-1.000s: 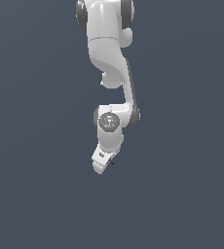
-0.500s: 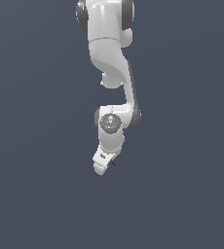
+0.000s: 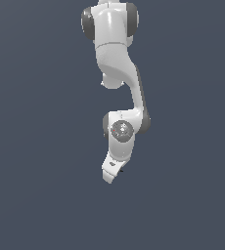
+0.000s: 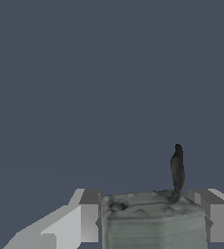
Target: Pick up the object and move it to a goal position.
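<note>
In the wrist view the object, a grey-beige block with a mottled surface, sits between my two white fingers. A thin dark sliver rises from its far edge. My gripper is shut on the block, with a finger on either side of it. In the exterior view the white arm hangs down and the gripper points downward. There the block is almost wholly hidden behind the fingers, and only a tiny dark speck shows beside them.
Plain dark grey-blue background fills both views. The arm's wrist joint and upper links show above the gripper. No goal marker shows in either view.
The wrist and gripper have shifted slightly down and toward the exterior view's right. The grip looks unchanged.
</note>
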`<state>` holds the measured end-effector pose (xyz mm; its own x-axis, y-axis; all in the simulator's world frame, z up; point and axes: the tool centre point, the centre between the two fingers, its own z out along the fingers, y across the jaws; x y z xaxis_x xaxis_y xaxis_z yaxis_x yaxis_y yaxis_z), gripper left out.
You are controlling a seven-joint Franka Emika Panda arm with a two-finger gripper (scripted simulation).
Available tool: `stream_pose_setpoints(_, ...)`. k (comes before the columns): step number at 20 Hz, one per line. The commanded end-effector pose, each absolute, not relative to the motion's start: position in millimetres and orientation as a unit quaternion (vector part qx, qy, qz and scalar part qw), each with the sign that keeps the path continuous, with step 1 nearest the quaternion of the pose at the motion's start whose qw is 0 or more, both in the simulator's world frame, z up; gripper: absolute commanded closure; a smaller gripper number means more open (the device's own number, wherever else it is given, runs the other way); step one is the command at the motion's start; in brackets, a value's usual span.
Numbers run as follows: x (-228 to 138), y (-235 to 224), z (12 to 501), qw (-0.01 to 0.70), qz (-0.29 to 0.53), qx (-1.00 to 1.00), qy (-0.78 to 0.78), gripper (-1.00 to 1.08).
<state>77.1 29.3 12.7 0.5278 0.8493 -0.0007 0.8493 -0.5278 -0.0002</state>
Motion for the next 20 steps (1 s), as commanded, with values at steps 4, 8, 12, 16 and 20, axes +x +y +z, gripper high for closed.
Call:
stream_pose_setpoints(4, 99, 54, 13, 0.0, 0.0, 0.874, 0.486, 1.08)
stream_pose_setpoints(8, 110, 67, 13, 0.0, 0.0, 0.874, 0.486, 1.08)
stream_pose_setpoints(12, 118, 75, 13, 0.0, 0.0, 0.874, 0.486, 1.08)
stream_pose_setpoints(16, 122, 79, 13, 0.0, 0.0, 0.874, 0.486, 1.08)
stream_pose_setpoints(20, 123, 80, 13, 0.0, 0.0, 0.874, 0.486, 1.08)
